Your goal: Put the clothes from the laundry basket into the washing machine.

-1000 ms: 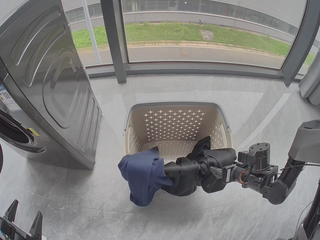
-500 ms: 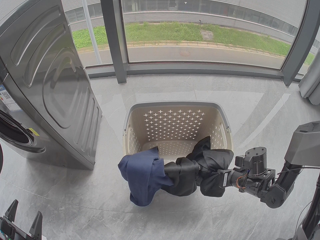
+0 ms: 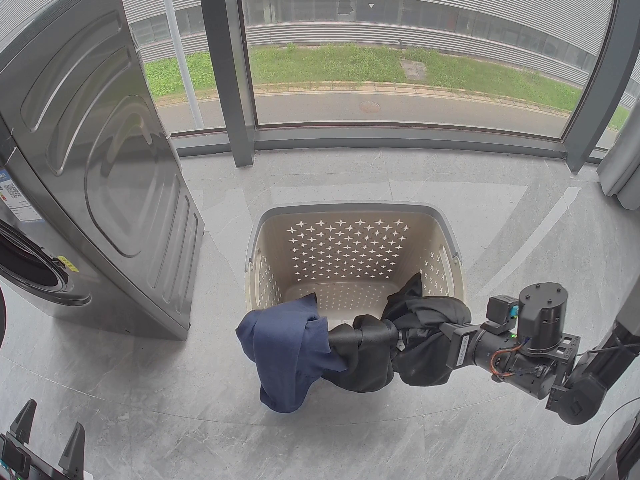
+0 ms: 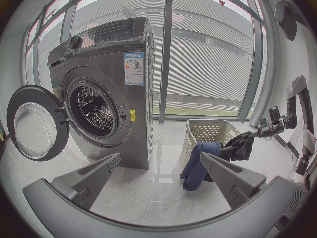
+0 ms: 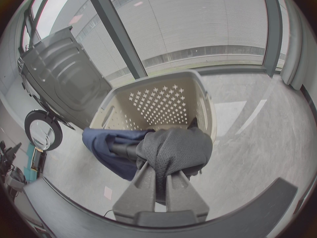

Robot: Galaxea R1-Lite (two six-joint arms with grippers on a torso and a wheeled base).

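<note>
1. My right claw (image 5: 160, 177) is pressed together on a fold of a black garment (image 3: 363, 358). It pinches the fold just outside the near rim of the laundry basket (image 3: 353, 209).
2. The black garment lies bunched over that near rim. One tail of it drops inside the basket along the right wall.
3. The blue garment (image 3: 287, 351) is draped over the same rim at the basket's near left corner. It touches a second black one and hangs down the outside of the basket toward the floor (image 3: 413, 435).
4. My left claw (image 4: 158, 159) is spread wide. It sits low on my left side, well apart from the basket and all three garments.
5. The washing machine (image 4: 109, 93) stands to the left of the basket. Its round door (image 4: 36, 123) is swung fully open, and the perforated metal drum (image 4: 94, 108) shows through the opening.
6. The basket sits on the floor between the machine and my right arm, with the tall window (image 3: 400, 48) behind it.
</note>
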